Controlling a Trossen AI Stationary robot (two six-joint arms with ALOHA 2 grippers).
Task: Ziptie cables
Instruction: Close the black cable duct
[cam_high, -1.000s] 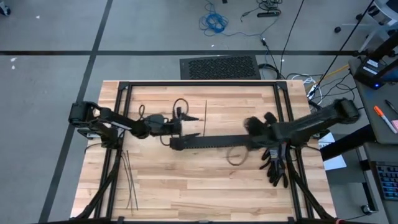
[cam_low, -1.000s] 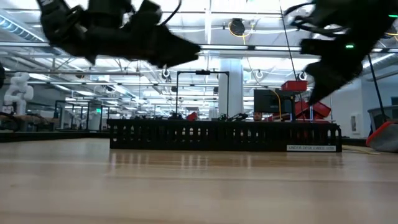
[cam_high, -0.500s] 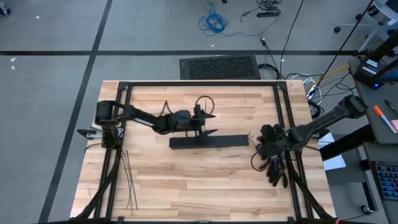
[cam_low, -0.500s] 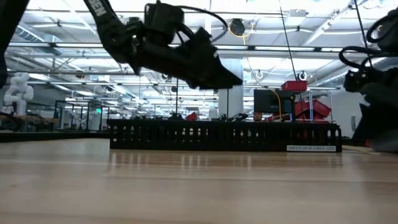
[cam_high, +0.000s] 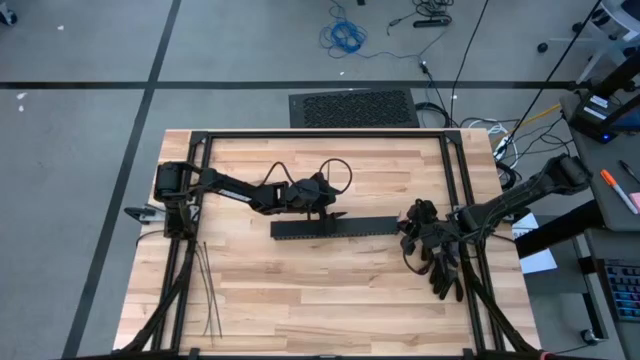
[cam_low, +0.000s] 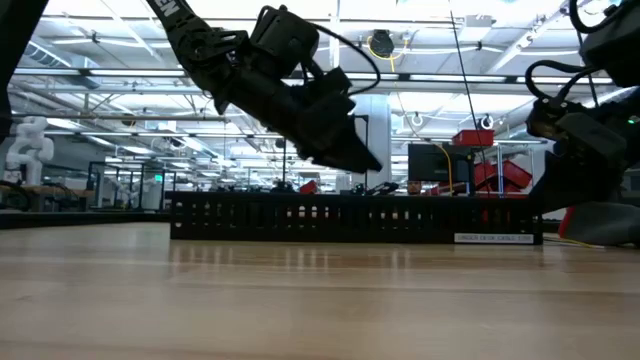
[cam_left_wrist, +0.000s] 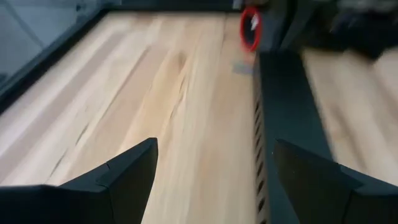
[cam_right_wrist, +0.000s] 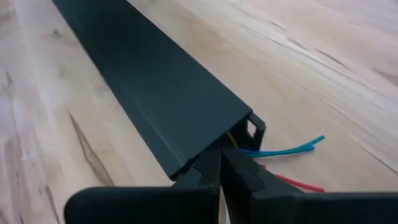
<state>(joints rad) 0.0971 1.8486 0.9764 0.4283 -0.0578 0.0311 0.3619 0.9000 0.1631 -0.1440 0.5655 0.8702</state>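
Observation:
The long black duct (cam_high: 335, 228) lies flat across the middle of the table. The cables show in the right wrist view, as a blue-green wire (cam_right_wrist: 286, 151) and a red wire (cam_right_wrist: 295, 183) sticking out of the duct's right end onto the wood. My right gripper (cam_right_wrist: 221, 163) is shut, right at that end (cam_high: 408, 225). My left gripper (cam_high: 335, 205) hangs open, tipped down, just above the duct's middle on its far side (cam_left_wrist: 214, 168); nothing is between its fingers. The zipties (cam_high: 207, 290) lie on the table near the left front corner. My right gripper's shut fingertips stand at the duct's open right end (cam_right_wrist: 247, 129), slanting down from the table's right side, close to the wires coming out. Whether they touch the duct or a wire I cannot tell.
A black frame rail (cam_high: 300, 134) runs round the tabletop. A pair of dark gloves lies in the right front area. Bare wood lies in front of the duct (cam_high: 320, 290) and beyond it.
My left gripper has gone toward the table's right edge, sunk and tipped nose-down until it hangs just over the duct's middle, still open. My right gripper has shifted a little toward the front and sunk to the duct's end, still shut.

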